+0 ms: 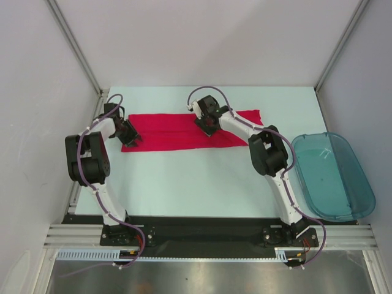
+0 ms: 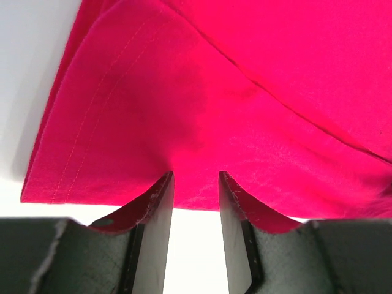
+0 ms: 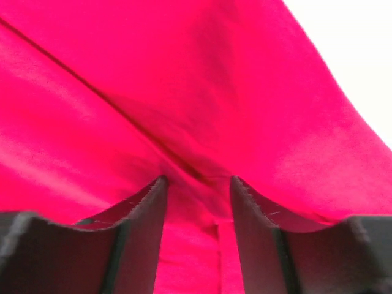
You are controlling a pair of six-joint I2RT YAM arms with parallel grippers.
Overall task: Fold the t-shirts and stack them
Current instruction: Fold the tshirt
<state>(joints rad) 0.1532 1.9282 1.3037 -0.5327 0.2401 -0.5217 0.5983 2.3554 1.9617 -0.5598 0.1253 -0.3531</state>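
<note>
I have one red t-shirt (image 1: 177, 131) lying as a long narrow band across the far half of the desk (image 1: 202, 184). The left pincer (image 1: 130, 133) sits at its left end. In the left wrist view the hem lies flat beneath the parted jaws, so I read that as no grip on the cloth.

The right pincer (image 1: 208, 124) is down near the middle of the band. Its jaws straddle a ridge of cloth with a gap between them, and they have not clamped yet. Having the jaws at the end and the middle looks to me like a set-up for folding the band across itself.

The band's left end is near the desk's left border, so there is little room there. The near half of the desk lies bare for carrying cloth over. The teal bin (image 1: 334, 177) stands well apart at the right.
</note>
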